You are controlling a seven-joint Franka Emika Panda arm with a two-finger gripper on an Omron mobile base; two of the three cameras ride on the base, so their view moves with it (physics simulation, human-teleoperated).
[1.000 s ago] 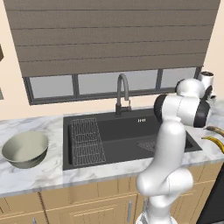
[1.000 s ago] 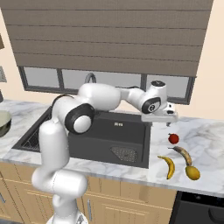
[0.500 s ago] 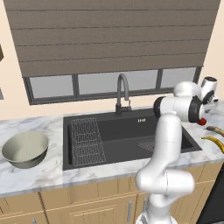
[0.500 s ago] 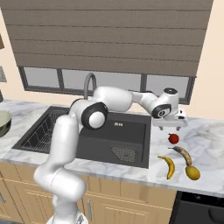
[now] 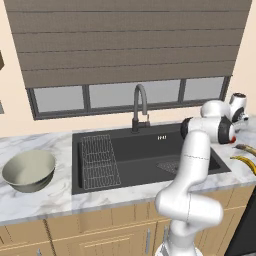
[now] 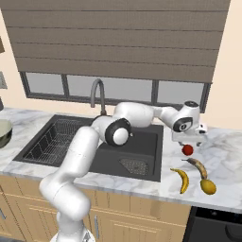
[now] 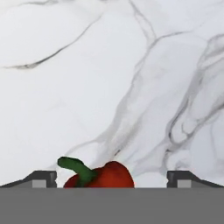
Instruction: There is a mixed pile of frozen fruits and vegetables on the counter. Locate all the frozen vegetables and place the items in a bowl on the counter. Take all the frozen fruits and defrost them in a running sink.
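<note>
Left base view: hand (image 5: 239, 116) at far right over the counter (image 5: 45, 192); bowl (image 5: 29, 170) well apart, past the sink (image 5: 145, 155).
Right base view: hand above red pepper (image 6: 187, 150); bananas (image 6: 183, 180) near. Risk: the round pepper rolls if nudged off-centre.
Hand view: fingertips (image 7: 41, 178) spread wide, empty, pepper between, untouched.

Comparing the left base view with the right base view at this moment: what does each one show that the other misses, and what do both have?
Left base view alone: the whole grey-beige bowl on the counter left of the sink.

Right base view alone: the red vegetable just below the open pincer, and the yellow-orange piece beside the two bananas.

Both: the black sink with its wire rack, the gooseneck tap, and the arm reaching right across the basin.
</note>
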